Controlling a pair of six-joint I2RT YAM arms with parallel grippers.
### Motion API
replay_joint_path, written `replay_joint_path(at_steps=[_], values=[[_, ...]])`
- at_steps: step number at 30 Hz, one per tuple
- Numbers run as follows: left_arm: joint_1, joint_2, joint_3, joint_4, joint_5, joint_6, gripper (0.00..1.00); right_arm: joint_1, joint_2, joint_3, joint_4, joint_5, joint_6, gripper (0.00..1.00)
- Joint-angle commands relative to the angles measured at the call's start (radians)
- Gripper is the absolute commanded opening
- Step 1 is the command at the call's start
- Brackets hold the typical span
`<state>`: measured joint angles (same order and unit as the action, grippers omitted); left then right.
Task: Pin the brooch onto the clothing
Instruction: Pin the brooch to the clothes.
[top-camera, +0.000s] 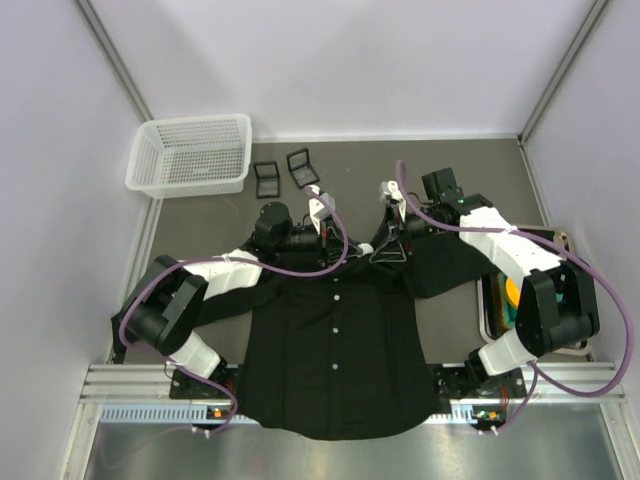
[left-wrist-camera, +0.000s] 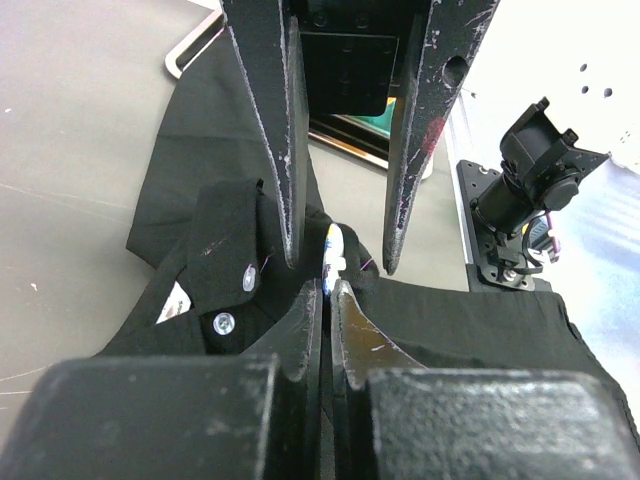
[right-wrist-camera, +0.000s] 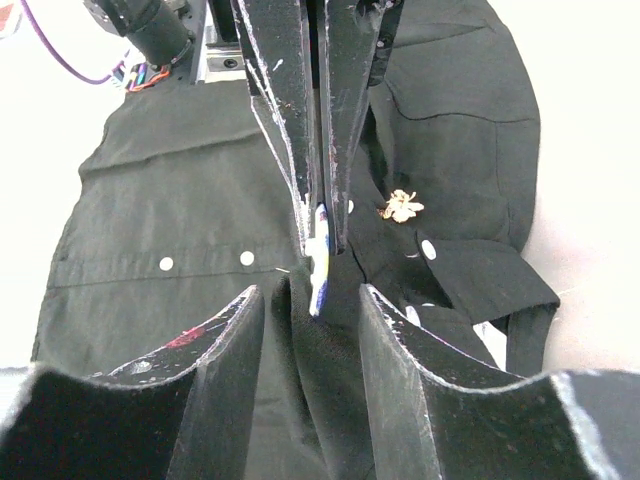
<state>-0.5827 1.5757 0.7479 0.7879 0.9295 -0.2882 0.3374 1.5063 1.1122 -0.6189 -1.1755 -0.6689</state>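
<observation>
**Desk:** What are the grippers doing?

**Me:** My left gripper (right-wrist-camera: 318, 225) is clamped on a small white-and-blue piece, which I take for the brooch (right-wrist-camera: 318, 262). It sticks out past the tips, close by the collar (right-wrist-camera: 480, 285). My right gripper (right-wrist-camera: 308, 292) faces it with its fingers spread, one on either side of the piece. I can't see it touching anything.

**Desk:** And the shirt?

**Me:** The shirt (top-camera: 330, 370) lies front up, spreading from the collar toward the arm bases. A small gold flower-shaped ornament (right-wrist-camera: 401, 207) sits on the fabric just beside the collar. I can't tell whether it's pinned or loose.

**Desk:** Worries?

**Me:** The hold is right at the tips. If my right fingers close off-centre, they could knock the brooch askew or out of the grip. Pressing down near the collar could also bunch the cloth or drive the pin through both layers.
</observation>
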Motion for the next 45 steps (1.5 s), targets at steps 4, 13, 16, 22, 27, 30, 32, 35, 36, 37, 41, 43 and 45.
replay_joint_path(at_steps=[4, 13, 16, 22, 27, 30, 32, 35, 36, 37, 41, 43, 45], values=[[0.003, -0.005, 0.025, 0.08, 0.028, -0.016, 0.0, 0.015, -0.018, 0.032, 0.013, -0.053, 0.003, 0.39], [0.001, -0.005, 0.027, 0.082, 0.028, -0.017, 0.0, 0.026, 0.02, 0.063, 0.015, -0.055, 0.032, 0.27], [0.001, -0.008, 0.025, 0.079, 0.029, -0.016, 0.0, 0.029, 0.029, 0.072, 0.015, -0.058, 0.043, 0.24], [0.0, -0.013, 0.025, 0.077, 0.028, -0.008, 0.0, 0.031, 0.038, 0.083, 0.015, -0.059, 0.063, 0.17], [-0.005, -0.02, 0.024, 0.07, 0.026, 0.014, 0.0, 0.032, 0.061, 0.103, 0.016, -0.053, 0.121, 0.15], [-0.005, -0.022, 0.024, 0.068, 0.023, 0.018, 0.0, 0.032, 0.075, 0.115, 0.019, -0.047, 0.156, 0.14], [-0.006, -0.023, 0.021, 0.066, 0.017, 0.024, 0.0, 0.032, 0.088, 0.123, 0.022, -0.041, 0.195, 0.14], [-0.011, -0.029, 0.016, 0.063, 0.011, 0.035, 0.0, 0.032, 0.104, 0.138, 0.028, -0.026, 0.253, 0.14], [-0.009, -0.031, 0.016, 0.062, 0.011, 0.038, 0.0, 0.032, 0.112, 0.146, 0.033, -0.02, 0.264, 0.14], [-0.012, -0.032, 0.015, 0.06, 0.006, 0.043, 0.0, 0.032, 0.114, 0.149, 0.034, -0.015, 0.275, 0.14], [-0.016, -0.04, 0.008, 0.054, -0.006, 0.063, 0.0, 0.032, 0.13, 0.167, 0.038, 0.036, 0.35, 0.14], [-0.017, -0.042, 0.008, 0.053, -0.006, 0.067, 0.0, 0.032, 0.143, 0.178, 0.036, 0.046, 0.374, 0.14], [-0.02, -0.049, 0.005, 0.05, -0.015, 0.08, 0.0, 0.032, 0.152, 0.187, 0.038, 0.071, 0.411, 0.14]])
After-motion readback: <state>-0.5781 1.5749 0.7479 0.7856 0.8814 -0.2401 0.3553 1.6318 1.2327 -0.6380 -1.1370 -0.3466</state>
